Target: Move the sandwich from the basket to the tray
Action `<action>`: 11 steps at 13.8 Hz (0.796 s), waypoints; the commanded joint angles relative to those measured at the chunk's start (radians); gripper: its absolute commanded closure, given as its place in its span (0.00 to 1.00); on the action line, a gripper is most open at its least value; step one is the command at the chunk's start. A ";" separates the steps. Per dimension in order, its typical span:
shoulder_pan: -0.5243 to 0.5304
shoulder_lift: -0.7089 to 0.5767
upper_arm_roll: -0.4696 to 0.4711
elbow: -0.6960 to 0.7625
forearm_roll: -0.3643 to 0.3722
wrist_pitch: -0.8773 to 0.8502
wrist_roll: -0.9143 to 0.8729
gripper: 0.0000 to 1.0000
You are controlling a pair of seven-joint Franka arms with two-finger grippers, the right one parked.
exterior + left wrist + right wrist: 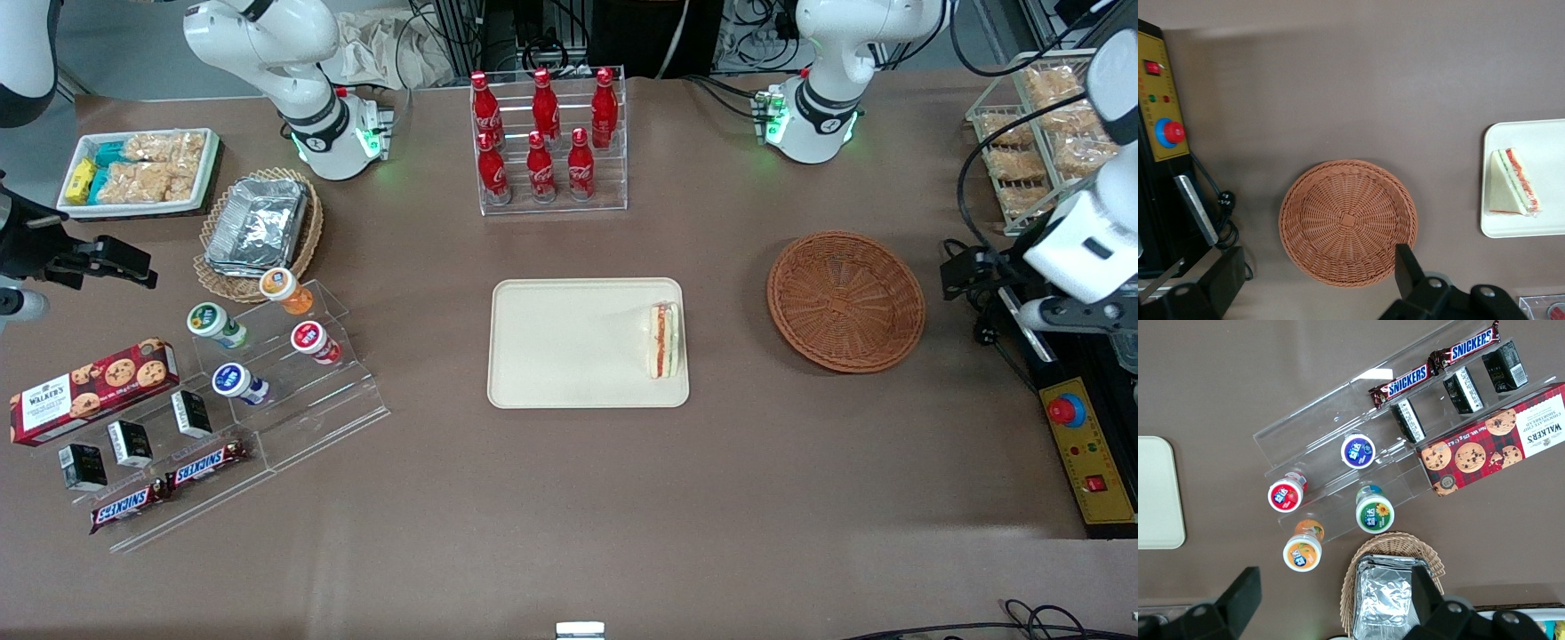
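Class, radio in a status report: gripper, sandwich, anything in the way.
Gripper open, holding nothing, above the basket. Sandwich lies on the tray. Basket has nothing in it. Nothing in the way.

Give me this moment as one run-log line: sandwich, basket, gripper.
sandwich: on tray, near the edge toward basket | basket: empty | gripper: open, holding nothing, above basket, toward working arm's end

Sandwich (663, 340) on tray (551, 356), pincer (1315, 280) above basket (845, 300)
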 commanded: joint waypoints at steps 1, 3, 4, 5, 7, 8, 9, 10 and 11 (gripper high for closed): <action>0.021 0.014 -0.015 0.044 0.003 -0.033 0.009 0.00; 0.021 0.014 -0.016 0.040 0.001 -0.033 -0.002 0.00; 0.021 0.014 -0.016 0.040 0.001 -0.033 -0.002 0.00; 0.021 0.014 -0.016 0.041 0.001 -0.033 -0.002 0.00; 0.021 0.014 -0.016 0.041 0.001 -0.033 0.000 0.00; 0.021 0.014 -0.016 0.041 0.001 -0.033 -0.002 0.00; 0.021 0.014 -0.016 0.041 0.001 -0.033 -0.002 0.00; 0.021 0.014 -0.016 0.041 0.001 -0.033 -0.002 0.00; 0.021 0.014 -0.016 0.041 0.001 -0.033 -0.002 0.00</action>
